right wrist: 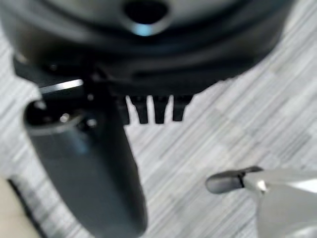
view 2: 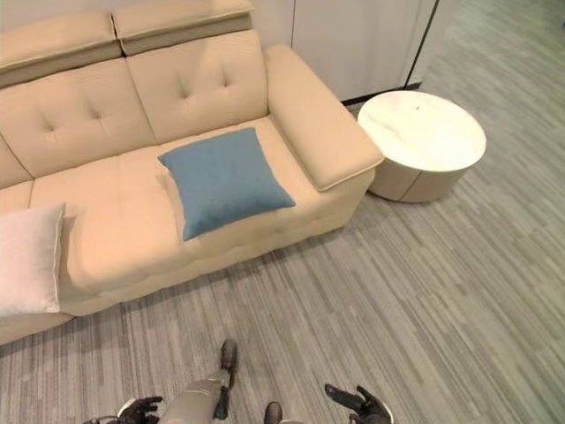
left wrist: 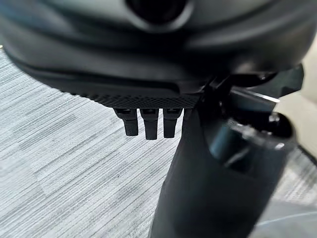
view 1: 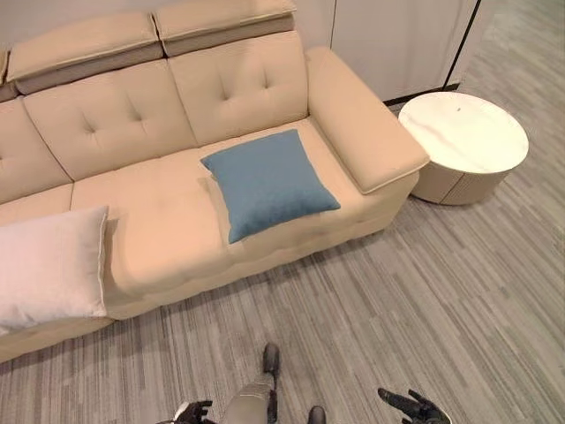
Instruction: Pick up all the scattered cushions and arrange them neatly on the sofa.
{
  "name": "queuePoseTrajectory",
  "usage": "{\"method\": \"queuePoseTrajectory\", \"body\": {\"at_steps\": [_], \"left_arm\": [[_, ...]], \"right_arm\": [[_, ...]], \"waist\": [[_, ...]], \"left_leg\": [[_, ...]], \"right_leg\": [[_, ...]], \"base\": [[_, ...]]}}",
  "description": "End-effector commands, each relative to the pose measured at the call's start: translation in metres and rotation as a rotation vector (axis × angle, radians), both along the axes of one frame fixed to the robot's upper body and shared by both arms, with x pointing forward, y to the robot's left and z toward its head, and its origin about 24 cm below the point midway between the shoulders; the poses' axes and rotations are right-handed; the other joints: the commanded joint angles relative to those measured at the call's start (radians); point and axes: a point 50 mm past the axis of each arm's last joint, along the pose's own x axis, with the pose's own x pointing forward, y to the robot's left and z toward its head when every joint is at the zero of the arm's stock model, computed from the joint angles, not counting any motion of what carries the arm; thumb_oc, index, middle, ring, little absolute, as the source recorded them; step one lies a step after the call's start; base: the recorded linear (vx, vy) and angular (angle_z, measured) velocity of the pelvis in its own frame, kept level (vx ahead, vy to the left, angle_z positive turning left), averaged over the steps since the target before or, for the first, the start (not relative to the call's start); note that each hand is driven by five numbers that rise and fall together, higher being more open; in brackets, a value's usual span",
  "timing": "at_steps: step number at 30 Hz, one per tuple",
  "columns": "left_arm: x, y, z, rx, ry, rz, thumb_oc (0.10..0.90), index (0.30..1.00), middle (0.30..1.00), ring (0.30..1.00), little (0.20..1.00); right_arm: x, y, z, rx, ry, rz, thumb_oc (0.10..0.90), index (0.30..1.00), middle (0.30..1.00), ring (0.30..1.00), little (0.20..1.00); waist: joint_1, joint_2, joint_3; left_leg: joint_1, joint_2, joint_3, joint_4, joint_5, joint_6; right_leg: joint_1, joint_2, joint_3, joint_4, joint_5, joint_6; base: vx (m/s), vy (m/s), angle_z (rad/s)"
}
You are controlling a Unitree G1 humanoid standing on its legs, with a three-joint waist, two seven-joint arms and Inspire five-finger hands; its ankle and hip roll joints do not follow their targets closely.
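A beige sofa (view 1: 159,150) stands along the far side of the grey striped floor (view 1: 424,291). On its seat lies a blue cushion (view 1: 268,181), flat and turned like a diamond, near the sofa's right armrest but apart from it. A white cushion (view 1: 48,265) lies on the seat to the left of the blue one, its front edge reaching the seat's front edge. Just past the armrest a round white side table (view 1: 463,132) stands on the floor.

Both arms hang low, close to the robot and well apart from the sofa. The left robot hand (view 1: 192,412) shows at the bottom edge of the head views, over bare floor; in its own wrist view its fingers (left wrist: 148,124) point down in a straight row with the thumb beside them, and nothing is held. The right robot hand (view 1: 415,407) also sits at the bottom edge, fingers spread loosely; its wrist view shows the fingers (right wrist: 158,110) straight and relaxed over the floor, empty.

Both cushions lie far ahead of the hands, the blue one ahead and between the two hands, the white one ahead and to the left of the left robot hand.
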Motion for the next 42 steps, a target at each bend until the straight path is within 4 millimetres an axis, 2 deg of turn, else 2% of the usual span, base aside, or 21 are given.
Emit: {"method": "queuePoseTrajectory", "body": {"at_steps": [1,3,5,7,10,14,16,20,25,28,29,31,33,34,35,36,38,39,40,41,42], "left_arm": [[-0.016,0.002,-0.002,0.014,0.049,-0.015,0.8,0.9,0.9,0.9,0.9],[-0.023,0.009,-0.001,0.027,0.07,0.012,0.8,0.9,0.9,0.9,0.9],[-0.031,0.016,-0.001,0.046,0.096,0.032,0.8,0.9,0.9,0.9,0.9],[-0.027,0.018,0.0,0.053,0.082,0.041,0.8,0.9,0.9,0.9,0.9],[-0.016,0.022,0.003,0.061,0.05,0.033,0.8,0.9,0.9,0.9,0.9],[0.006,0.018,0.005,0.051,-0.021,0.009,0.8,0.9,0.9,0.9,0.9],[0.027,0.013,0.009,0.042,-0.088,-0.023,0.8,0.9,0.9,0.9,0.9],[0.037,0.01,0.011,0.026,-0.136,0.004,0.8,0.9,0.9,0.9,0.9],[0.045,0.016,0.016,0.03,-0.233,0.097,0.8,0.9,0.9,0.9,0.9],[0.051,0.023,0.022,0.024,-0.303,0.151,0.8,0.9,0.9,0.9,0.9],[0.069,0.026,0.03,0.009,-0.382,0.195,0.8,0.9,0.9,0.9,0.9],[0.082,0.029,0.037,0.01,-0.437,0.222,0.8,0.9,0.9,0.9,0.9],[0.103,0.036,0.051,0.023,-0.539,0.24,0.8,0.9,0.9,0.9,0.9],[0.121,0.053,0.067,0.072,-0.57,0.131,0.8,0.9,0.9,0.9,0.9],[0.124,0.05,0.067,0.063,-0.576,0.135,0.8,0.9,0.9,0.9,0.9],[0.134,0.05,0.077,0.081,-0.623,0.071,0.8,0.9,0.9,0.9,0.9],[0.149,0.051,0.089,0.108,-0.666,-0.025,0.8,0.9,0.9,0.9,0.9],[0.155,0.051,0.095,0.122,-0.708,-0.003,0.8,0.9,0.9,0.9,0.9],[0.158,0.056,0.099,0.129,-0.707,-0.007,0.8,0.9,0.9,0.9,0.9],[0.17,0.062,0.115,0.141,-0.798,0.037,0.8,0.9,0.9,0.9,0.9],[0.178,0.064,0.128,0.152,-0.869,0.058,0.8,0.9,0.9,0.9,0.9]], "right_arm": [[0.002,-0.008,0.004,-0.029,-0.042,0.036,0.8,0.9,0.9,0.9,0.9],[0.006,-0.006,0.005,-0.012,-0.065,0.015,0.8,0.9,0.9,0.9,0.9],[0.007,-0.005,0.005,0.01,-0.092,-0.011,0.8,0.9,0.9,0.9,0.9],[0.012,-0.001,0.006,0.014,-0.109,0.003,0.8,0.9,0.9,0.9,0.9],[0.018,0.002,0.007,0.01,-0.133,0.019,0.8,0.9,0.9,0.9,0.9],[0.027,0.008,0.009,0.031,-0.186,0.017,0.8,0.9,0.9,0.9,0.9],[0.022,0.002,0.009,0.039,-0.198,-0.088,0.8,0.9,0.9,0.9,0.9],[0.015,-0.009,0.01,0.021,-0.197,-0.171,0.8,0.9,0.9,0.9,0.9],[0.011,-0.056,0.03,-0.103,-0.299,-0.386,0.8,0.9,0.9,0.9,0.9],[0.032,-0.083,0.059,-0.218,-0.444,-0.357,0.8,0.9,0.9,0.9,0.9],[0.059,-0.091,0.081,-0.27,-0.564,-0.331,0.8,0.9,0.9,0.9,0.9],[0.073,-0.092,0.091,-0.287,-0.623,-0.323,0.8,0.9,0.9,0.9,0.9],[0.092,-0.087,0.108,-0.3,-0.715,-0.265,0.8,0.9,0.9,0.9,0.9],[0.104,-0.191,0.211,-0.609,-0.77,-0.296,0.8,0.9,0.9,0.9,0.9],[0.106,-0.194,0.217,-0.613,-0.779,-0.293,0.8,0.9,0.9,0.9,0.9],[0.086,-0.182,0.178,-0.602,-0.623,-0.221,0.8,0.9,0.9,0.9,0.9],[0.076,-0.22,0.212,-0.626,-0.549,-0.287,0.8,0.9,0.9,0.9,0.9],[0.073,-0.201,0.178,-0.576,-0.464,-0.191,0.8,0.9,0.9,0.9,0.9],[0.096,-0.199,0.193,-0.567,-0.539,-0.172,0.8,0.9,0.9,0.9,0.9],[0.081,-0.192,0.172,-0.577,-0.445,-0.138,0.8,0.9,0.9,0.9,0.9],[0.101,-0.154,0.146,-0.544,-0.485,-0.083,0.8,0.9,0.9,0.9,0.9]], "waist": [[0.039,0.004,-0.088],[0.04,-0.009,-0.105],[0.034,-0.022,-0.104],[0.026,-0.004,-0.102],[-0.002,0.033,-0.089],[-0.061,0.044,-0.055],[-0.108,0.034,-0.049],[-0.13,0.041,-0.049],[-0.134,0.03,-0.096],[-0.126,0.033,-0.105],[-0.114,0.03,-0.085],[-0.108,0.014,-0.069],[-0.101,-0.005,-0.053],[-0.059,-0.045,-0.077],[-0.062,-0.037,-0.071],[-0.052,-0.044,-0.065],[-0.02,-0.058,-0.079],[-0.018,-0.051,-0.081],[0.001,-0.046,-0.081],[-0.001,-0.043,-0.076],[0.002,-0.029,-0.076]], "left_leg": [[0.058,-0.045,-0.029,-0.027,0.1,0.049],[0.082,-0.072,-0.043,0.009,0.086,0.071],[0.133,-0.093,-0.035,0.035,0.043,0.1],[0.198,-0.096,-0.047,0.039,0.001,0.127],[0.307,-0.081,-0.1,0.002,-0.033,0.144],[0.385,-0.073,-0.159,-0.009,-0.065,0.12],[0.436,-0.077,-0.219,-0.007,-0.109,0.093],[0.466,-0.066,-0.245,-0.005,-0.139,0.08],[0.514,-0.022,-0.322,0.02,-0.206,0.035],[0.473,0.015,-0.332,0.132,-0.188,-0.004],[0.379,0.029,-0.308,0.309,-0.131,-0.042],[0.295,0.033,-0.288,0.414,-0.087,-0.043],[0.217,0.076,-0.165,0.502,-0.075,-0.017],[0.181,0.098,-0.097,0.501,-0.106,-0.015],[0.18,0.097,-0.098,0.5,-0.103,-0.014],[0.156,0.081,-0.085,0.45,-0.111,-0.011],[0.157,0.047,-0.064,0.305,-0.115,-0.01],[0.144,0.039,-0.062,0.204,-0.051,-0.013],[0.122,0.03,-0.074,0.132,-0.014,-0.016],[0.108,0.028,-0.08,0.065,0.014,-0.019],[0.131,0.025,-0.087,0.003,0.031,-0.009]], "right_leg": [[-0.048,0.005,0.039,0.221,-0.006,0.098],[-0.072,-0.03,0.037,0.331,0.058,0.144],[-0.121,-0.086,0.026,0.523,0.231,0.206],[-0.17,-0.129,-0.021,0.674,0.344,0.221],[-0.294,-0.165,-0.091,0.776,0.304,0.179],[-0.384,-0.167,-0.117,0.551,0.207,0.145],[-0.437,-0.135,0.012,0.291,0.232,0.166],[-0.458,-0.135,0.062,0.198,0.275,0.186],[-0.409,-0.129,0.093,0.173,0.261,0.182],[-0.369,-0.105,0.063,0.178,0.209,0.155],[-0.32,-0.1,0.035,0.18,0.171,0.131],[-0.305,-0.114,0.017,0.179,0.161,0.118],[-0.275,-0.117,-0.02,0.178,0.137,0.094],[-0.226,-0.122,-0.065,0.159,0.116,0.089],[-0.226,-0.123,-0.067,0.157,0.118,0.089],[-0.21,-0.124,-0.088,0.143,0.114,0.09],[-0.19,-0.119,-0.113,0.127,0.106,0.098],[-0.181,-0.105,-0.113,0.126,0.1,0.104],[-0.162,-0.091,-0.105,0.129,0.088,0.102],[-0.151,-0.084,-0.097,0.133,0.081,0.104],[-0.147,-0.074,-0.083,0.147,0.07,0.102]], "base": [[0.49,0.164,-0.43],[0.4,0.188,-0.3],[0.33,0.212,0.04],[0.41,0.234,0.16],[0.32,0.108,0.39],[0.33,-0.096,0.44],[0.35,-0.192,0.66],[0.3,-0.147,0.66],[0.34,-0.268,0.65],[0.23,-0.29,0.43],[0.11,-0.206,0.54],[0.0,-0.149,0.62],[0.08,-0.271,0.7],[0.13,-0.238,0.81],[0.16,-0.207,0.86],[0.12,-0.073,0.73],[0.22,-0.043,1.06],[0.26,0.025,0.87],[0.26,0.046,0.49],[0.28,0.081,0.07],[0.3,0.118,-0.2]]}}
